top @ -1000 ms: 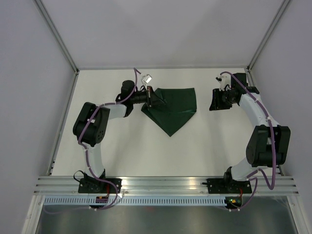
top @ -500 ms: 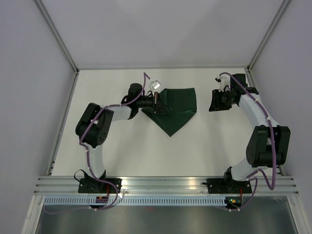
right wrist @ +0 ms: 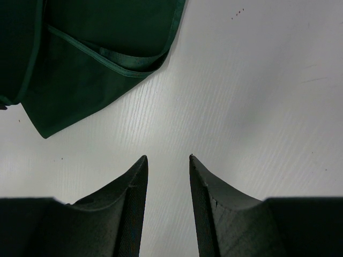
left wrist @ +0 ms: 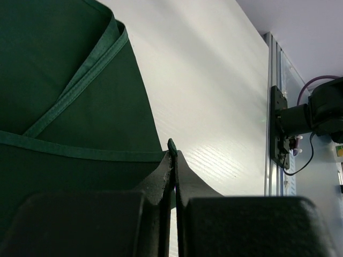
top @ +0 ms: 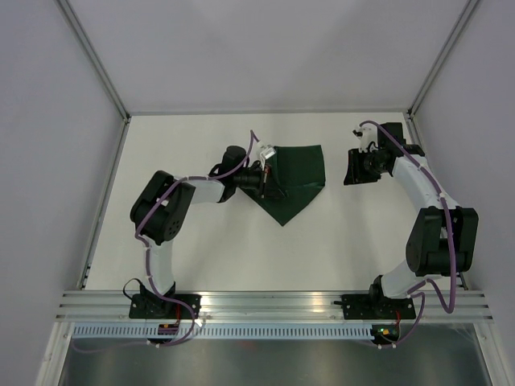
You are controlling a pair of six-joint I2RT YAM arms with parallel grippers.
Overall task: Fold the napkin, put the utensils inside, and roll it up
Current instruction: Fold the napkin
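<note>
The dark green napkin (top: 299,178) lies on the white table, partly folded, with one point toward the near edge. My left gripper (top: 272,180) hovers over its left part, shut on a hemmed corner of the cloth. In the left wrist view a small tip of green fabric pokes out between the closed fingertips (left wrist: 173,152), and the napkin (left wrist: 69,80) spreads out beyond them. My right gripper (top: 352,167) stands open to the right of the cloth, with bare table between its fingers (right wrist: 168,159). The napkin's right corner (right wrist: 96,48) lies ahead of it. The utensils are out of view.
Enclosure walls border the table at the back (top: 265,112), left and right. An aluminium rail (top: 273,304) runs along the near edge by both arm bases. Part of the right arm (left wrist: 300,118) shows at the far side in the left wrist view.
My left gripper has moved rightward over the napkin, dragging the pinched corner with it, so the cloth's left part has folded inward. The right arm has not moved.
</note>
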